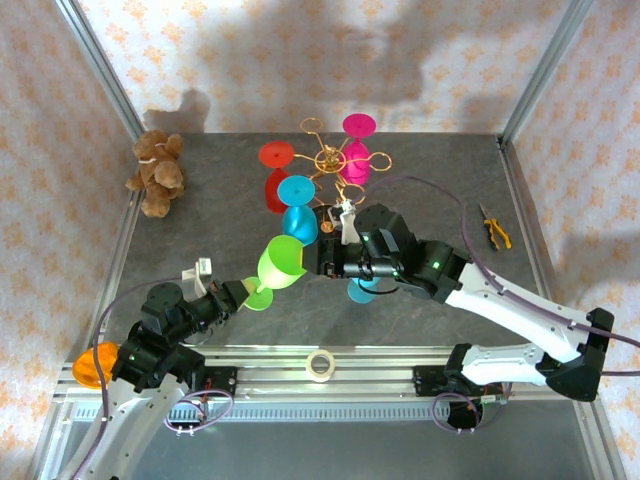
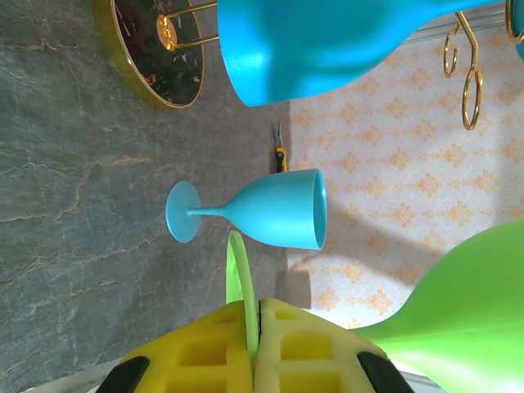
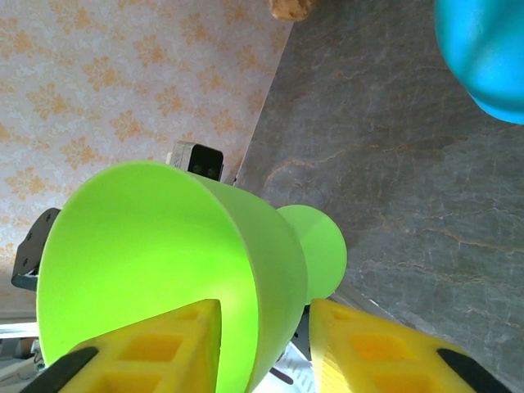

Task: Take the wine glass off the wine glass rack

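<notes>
1 glass [image 3: 147,246], R gripper [image 3: 264,315] maybe astride

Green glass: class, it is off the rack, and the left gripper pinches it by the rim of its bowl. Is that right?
Not quite. The left gripper pinches the green glass by its round foot, not the bowl's rim: the left wrist view shows the foot's edge between the pads. It is indeed off the rack.

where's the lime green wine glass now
In the top view, left of centre: the lime green plastic wine glass is between both arms, foot pinched by the left end effector.
</notes>
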### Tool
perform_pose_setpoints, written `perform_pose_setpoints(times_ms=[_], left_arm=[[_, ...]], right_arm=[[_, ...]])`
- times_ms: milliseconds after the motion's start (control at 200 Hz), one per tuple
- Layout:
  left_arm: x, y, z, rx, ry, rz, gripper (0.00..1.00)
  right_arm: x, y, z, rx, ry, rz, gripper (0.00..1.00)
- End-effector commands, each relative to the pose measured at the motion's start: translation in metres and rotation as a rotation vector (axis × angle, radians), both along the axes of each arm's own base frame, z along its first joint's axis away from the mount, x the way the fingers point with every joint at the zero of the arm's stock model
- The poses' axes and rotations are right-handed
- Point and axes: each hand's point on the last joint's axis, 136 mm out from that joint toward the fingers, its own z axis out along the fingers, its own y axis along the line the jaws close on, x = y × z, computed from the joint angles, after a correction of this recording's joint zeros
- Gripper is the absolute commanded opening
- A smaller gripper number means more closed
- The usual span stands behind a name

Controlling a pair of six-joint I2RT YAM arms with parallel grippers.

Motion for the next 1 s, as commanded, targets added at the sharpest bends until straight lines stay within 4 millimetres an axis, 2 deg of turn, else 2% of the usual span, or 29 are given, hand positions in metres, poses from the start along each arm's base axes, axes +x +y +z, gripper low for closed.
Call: perform_pose_setpoints(times_ms=[0, 220, 460, 566, 711, 846, 991], left_arm=[[0.003, -0.001, 0.012, -0.022, -0.04, 0.006, 0.0], [0.005, 0.0, 0.011, -0.014, -0.032, 0.01, 0.0], [0.005, 0.004, 0.015, 0.024, -0.042, 0.028, 0.0], [0.005, 0.007, 0.017, 0.037, -0.049, 0.042, 0.12], [0.006, 0.011, 0.022, 0.049, -0.063, 0.064, 0.33], [0.007, 0.014, 0.023, 0.06, -0.069, 0.08, 0.43], [0.007, 0.016, 0.024, 0.076, -0.071, 0.09, 0.46]], right_arm=[[0.001, 0.004, 0.014, 0.05, -0.018, 0.011, 0.25], [-0.001, 0.003, 0.013, 0.047, -0.014, 0.02, 0.0], [-0.001, -0.004, 0.01, 0.013, -0.029, 0.008, 0.0], [0.0, -0.008, 0.005, -0.016, -0.03, -0.005, 0.0], [0.002, -0.013, -0.003, -0.058, -0.029, -0.019, 0.0], [0.002, -0.016, -0.01, -0.091, -0.025, -0.022, 0.0], [0.004, -0.025, -0.015, -0.142, -0.033, -0.045, 0.0]])
